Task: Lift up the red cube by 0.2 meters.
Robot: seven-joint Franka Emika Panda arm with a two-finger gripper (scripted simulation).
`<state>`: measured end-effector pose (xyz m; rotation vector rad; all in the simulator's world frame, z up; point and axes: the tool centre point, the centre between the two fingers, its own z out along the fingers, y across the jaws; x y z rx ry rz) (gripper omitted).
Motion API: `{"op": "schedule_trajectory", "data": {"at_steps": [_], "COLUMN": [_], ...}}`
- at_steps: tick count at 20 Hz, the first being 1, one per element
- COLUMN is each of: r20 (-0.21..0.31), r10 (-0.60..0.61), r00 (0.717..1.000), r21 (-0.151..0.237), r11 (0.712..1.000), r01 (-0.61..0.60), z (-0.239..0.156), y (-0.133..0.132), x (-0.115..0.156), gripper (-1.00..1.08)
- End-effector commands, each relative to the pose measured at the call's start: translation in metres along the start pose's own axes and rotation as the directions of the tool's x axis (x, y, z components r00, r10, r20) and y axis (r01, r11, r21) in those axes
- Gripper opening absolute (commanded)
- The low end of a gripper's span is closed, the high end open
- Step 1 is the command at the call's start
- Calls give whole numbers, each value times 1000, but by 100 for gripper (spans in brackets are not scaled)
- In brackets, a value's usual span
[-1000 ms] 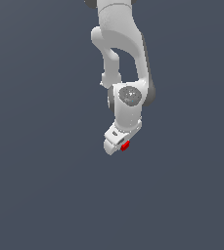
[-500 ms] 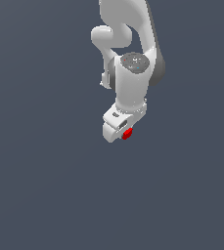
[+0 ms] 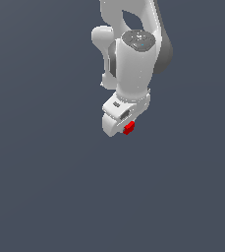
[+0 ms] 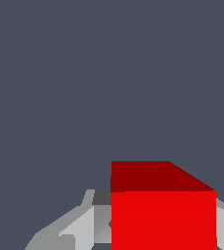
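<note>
The red cube (image 3: 129, 128) is tiny and bright red, and peeks out beside the tip of my white gripper (image 3: 123, 127) in the exterior view. In the wrist view the red cube (image 4: 162, 210) fills the space between the grey fingers (image 4: 81, 227), one on each side of it. The gripper is shut on the cube. The arm hangs down from the top of the exterior view, and the cube looks held above the flat grey surface, though no shadow shows its height.
A plain dark grey surface (image 3: 45, 187) fills the whole background in both views. No other objects, containers or edges show.
The arm and gripper have moved up in the exterior view with the red cube held in the fingers. The cube stays in the same place relative to the gripper.
</note>
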<state>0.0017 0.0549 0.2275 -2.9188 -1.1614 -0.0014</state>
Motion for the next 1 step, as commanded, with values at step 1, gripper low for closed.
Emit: {"op": "schedule_trajectory", "data": {"at_steps": [1], "r20": [1], "r10": [0], "r00": [1000], "r21": [1], "r11": [1000], "r01": [0], "z": [-3], "y": [0], "x": [0], "gripper": [-100]}}
